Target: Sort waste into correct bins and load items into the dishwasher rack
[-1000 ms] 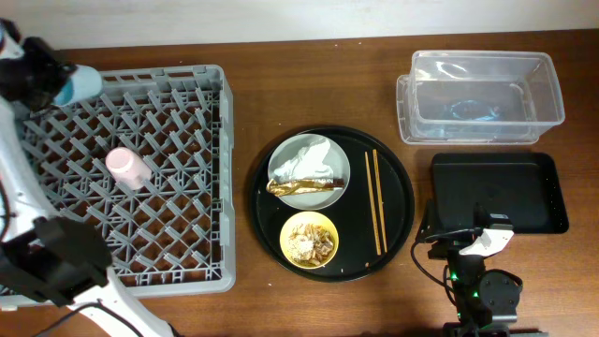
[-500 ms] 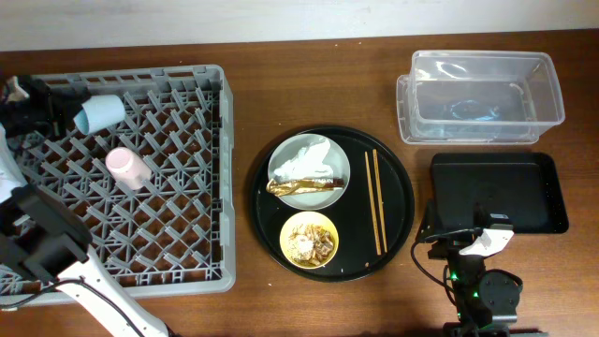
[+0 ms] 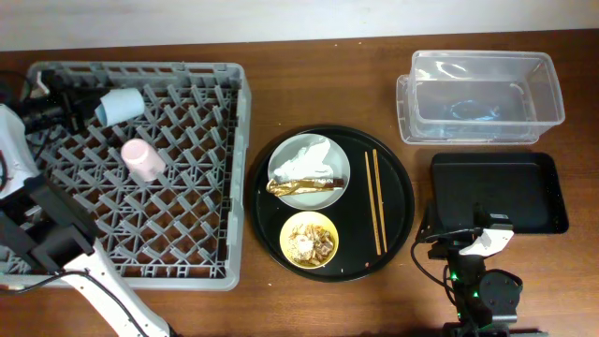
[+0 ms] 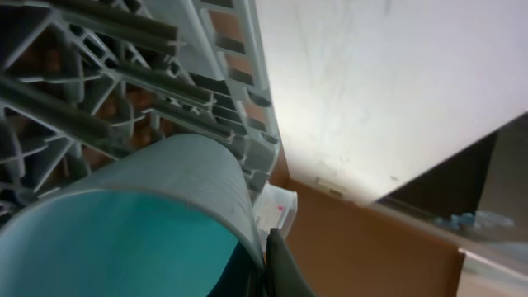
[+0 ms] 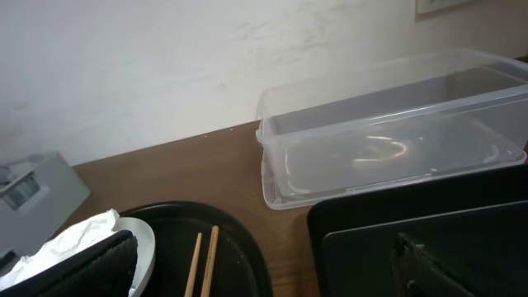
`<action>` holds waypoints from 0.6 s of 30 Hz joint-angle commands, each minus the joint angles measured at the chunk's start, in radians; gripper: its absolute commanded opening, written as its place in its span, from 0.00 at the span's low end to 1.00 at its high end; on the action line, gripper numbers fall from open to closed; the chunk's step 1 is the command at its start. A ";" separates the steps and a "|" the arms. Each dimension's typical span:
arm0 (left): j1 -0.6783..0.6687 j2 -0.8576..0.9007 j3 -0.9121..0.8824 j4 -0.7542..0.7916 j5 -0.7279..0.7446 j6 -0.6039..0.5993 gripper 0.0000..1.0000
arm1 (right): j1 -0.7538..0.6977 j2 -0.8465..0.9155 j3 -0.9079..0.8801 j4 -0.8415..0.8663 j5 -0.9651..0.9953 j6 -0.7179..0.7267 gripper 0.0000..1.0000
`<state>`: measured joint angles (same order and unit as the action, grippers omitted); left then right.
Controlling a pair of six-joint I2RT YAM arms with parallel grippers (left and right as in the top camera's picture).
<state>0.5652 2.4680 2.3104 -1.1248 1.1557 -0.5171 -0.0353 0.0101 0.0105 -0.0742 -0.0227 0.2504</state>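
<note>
"Where's the small light-blue cup?"

"On its side at the 11 o'clock corner of the large square grey plastic lattice rack. The left gripper is clenched on its rim."

"And the small pink cup?"

"Lying in the rack, at about 5 o'clock from the blue one."

"The right gripper?"

"Released, with its fingers spread wide, at 6 o'clock of the shallow black rectangular plastic tray. The clear rectangular plastic tub sits at that tray's 12 o'clock."

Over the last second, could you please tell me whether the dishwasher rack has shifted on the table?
Yes. The dishwasher rack has slid to the right, so the gap between it and the round black tray, which has not moved, is narrower.
</note>
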 commanded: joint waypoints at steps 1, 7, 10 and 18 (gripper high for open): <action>-0.014 0.024 0.012 0.003 0.105 0.010 0.00 | 0.009 -0.006 -0.005 -0.005 0.005 -0.010 0.99; 0.036 0.023 0.015 0.007 0.136 0.011 0.00 | 0.009 -0.006 -0.005 -0.005 0.005 -0.011 0.99; 0.050 0.023 0.021 0.029 0.185 0.018 0.00 | 0.009 -0.006 -0.005 -0.005 0.005 -0.011 0.99; 0.076 0.023 0.032 0.142 0.157 0.018 0.00 | 0.009 -0.006 -0.005 -0.005 0.005 -0.011 0.99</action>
<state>0.6281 2.4798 2.3146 -1.0061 1.3071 -0.5167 -0.0353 0.0101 0.0105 -0.0742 -0.0231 0.2497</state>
